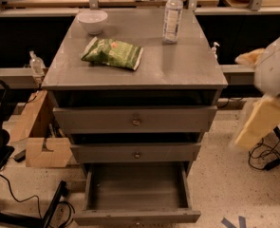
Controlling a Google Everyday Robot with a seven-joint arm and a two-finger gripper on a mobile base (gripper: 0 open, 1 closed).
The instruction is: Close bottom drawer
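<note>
The bottom drawer [137, 216] of the grey cabinet [135, 80] is pulled far out toward me, and its empty inside faces up. Only the top strip of its front shows at the lower edge of the view. The two drawers above it, each with a small round knob, stick out only slightly. My arm comes in at the right edge. My gripper [256, 125] is a pale beige shape to the right of the cabinet, at about the height of the top drawer. It is apart from the cabinet and well above the bottom drawer.
On the cabinet top are a green snack bag [112, 53], a white bowl [92, 20] and a clear water bottle [172, 15]. A cardboard box [40, 137] and black chair legs [16, 208] are on the left floor. Cables [265, 158] lie on the right floor.
</note>
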